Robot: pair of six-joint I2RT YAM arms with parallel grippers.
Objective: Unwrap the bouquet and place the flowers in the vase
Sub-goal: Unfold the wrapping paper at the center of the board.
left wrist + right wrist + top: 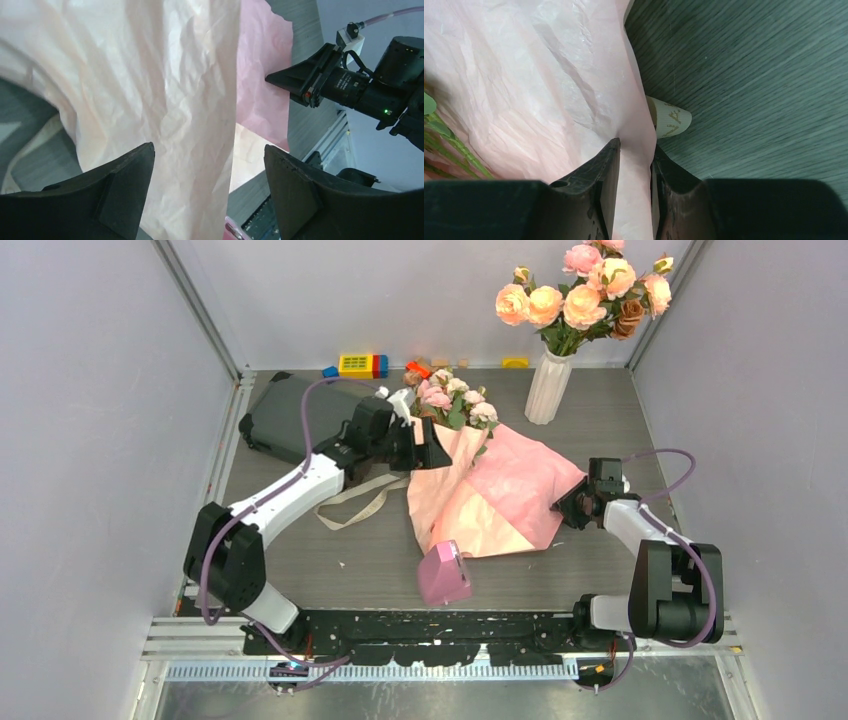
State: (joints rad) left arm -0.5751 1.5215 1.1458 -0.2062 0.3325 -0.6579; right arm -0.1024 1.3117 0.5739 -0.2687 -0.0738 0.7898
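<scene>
The bouquet [470,480] lies mid-table with its pale pink wrapping paper [520,490] spread out to the right. The flowers [452,400] stick out at its far end, and their green stems [444,142] show inside the paper. My left gripper [425,445] hangs open at the bouquet's upper left side; in the left wrist view its fingers [125,185] stand wide apart before a sheet of paper [165,90]. My right gripper [636,150] is partly open around the paper's right edge [636,135]. The white ribbed vase [548,388] stands at the back right.
Large peach roses [580,295] fill the vase. A beige ribbon [350,502] lies loose left of the bouquet, one end [669,120] beside my left fingers. A pink wedge [443,575] sits near the front. A dark grey case [290,418] and toy blocks [362,365] are at the back.
</scene>
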